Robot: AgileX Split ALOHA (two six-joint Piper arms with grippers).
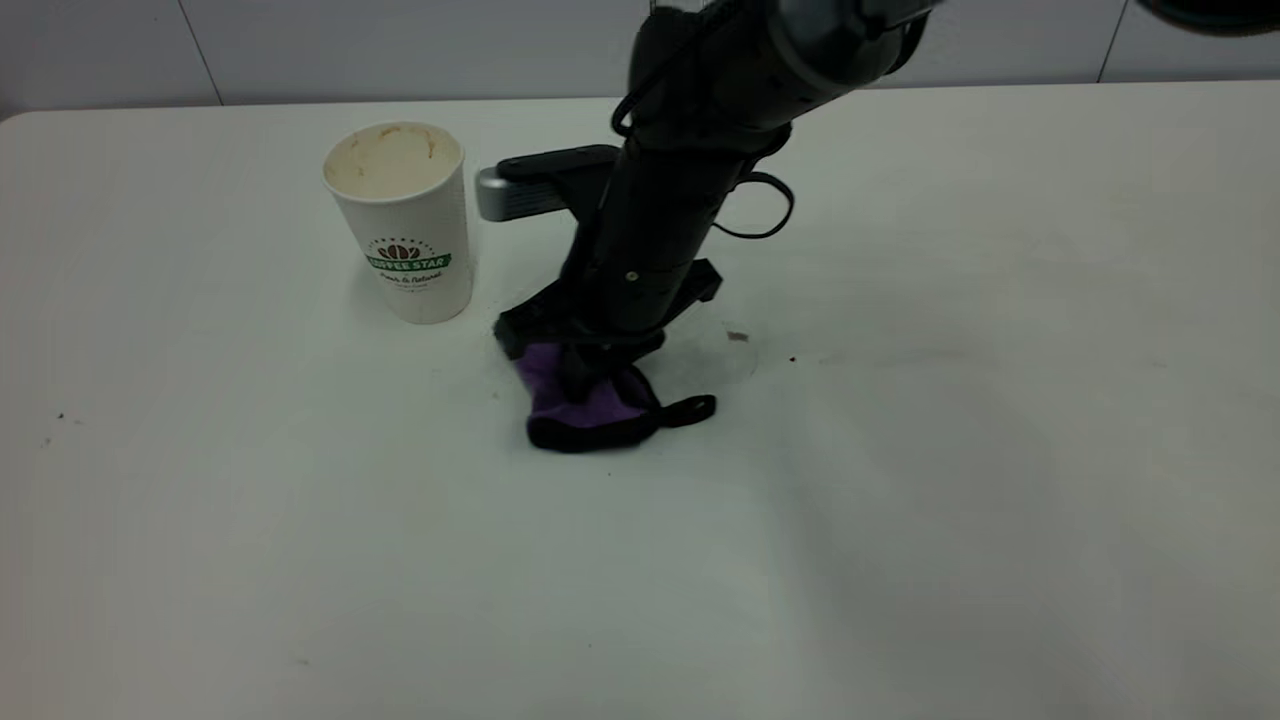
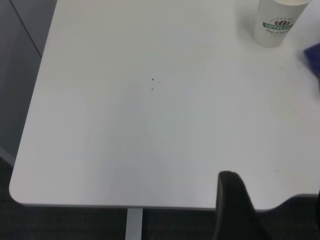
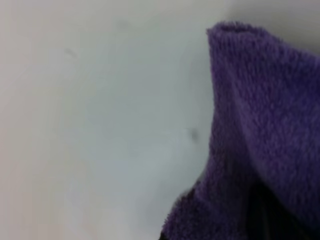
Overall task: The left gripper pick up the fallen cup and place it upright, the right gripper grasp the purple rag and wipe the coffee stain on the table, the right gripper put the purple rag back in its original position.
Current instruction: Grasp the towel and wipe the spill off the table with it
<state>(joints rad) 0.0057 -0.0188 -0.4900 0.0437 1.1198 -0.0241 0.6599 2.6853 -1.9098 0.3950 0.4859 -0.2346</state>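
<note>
The white "COFFEE STAR" cup stands upright on the white table at the back left; it also shows in the left wrist view. My right gripper reaches down just right of the cup. It is shut on the purple rag and presses it onto the tabletop. The rag's black loop strap lies to its right. The fluffy rag fills the right side of the right wrist view. No dark coffee stain shows; only a faint smudge lies right of the rag. My left gripper hangs open and empty over the table's near edge.
A few tiny dark specks dot the tabletop. The right arm's grey module juts out close beside the cup. A grey wall runs behind the table. The table's corner and edge show in the left wrist view.
</note>
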